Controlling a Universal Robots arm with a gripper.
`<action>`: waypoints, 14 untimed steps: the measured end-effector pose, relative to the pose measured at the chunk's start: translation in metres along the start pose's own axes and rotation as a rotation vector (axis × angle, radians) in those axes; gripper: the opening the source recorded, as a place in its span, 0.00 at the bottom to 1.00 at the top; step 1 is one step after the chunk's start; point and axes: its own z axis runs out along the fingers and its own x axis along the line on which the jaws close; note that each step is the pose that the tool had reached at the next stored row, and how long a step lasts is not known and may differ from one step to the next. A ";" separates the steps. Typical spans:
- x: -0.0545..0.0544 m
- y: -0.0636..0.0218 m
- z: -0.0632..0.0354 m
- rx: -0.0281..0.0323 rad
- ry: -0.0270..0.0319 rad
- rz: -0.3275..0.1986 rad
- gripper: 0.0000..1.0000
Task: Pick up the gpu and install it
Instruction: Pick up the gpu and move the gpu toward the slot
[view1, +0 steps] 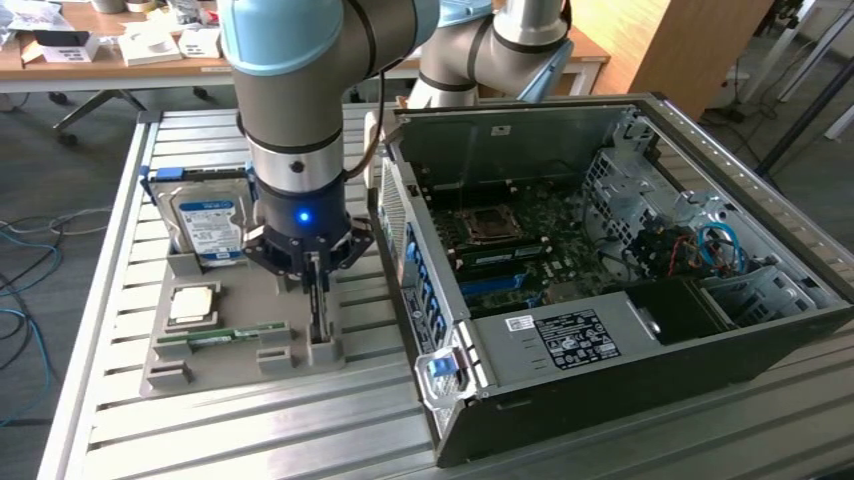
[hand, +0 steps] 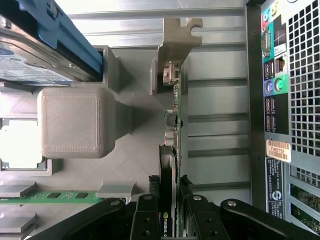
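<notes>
The gpu stands on edge in a slot of the grey holder tray, just beside the open computer case. My gripper reaches straight down onto its upper edge. In the wrist view the gpu appears edge-on, with its metal bracket at the far end. My gripper has one black finger pressed against each face of the card, shut on it. The card still sits in the holder.
The holder also carries a hard drive with a blue-white label, a processor and a green memory stick. The case lies on its side on the slatted metal table, its motherboard exposed and its rear ports close to the card.
</notes>
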 end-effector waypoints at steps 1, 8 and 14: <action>0.000 0.0000 -0.0013 0.0000 -0.0001 0.000 0.26; 0.000 0.0005 -0.0120 0.0001 0.0000 0.000 0.26; 0.000 0.0010 -0.0239 0.0000 0.0000 0.000 0.26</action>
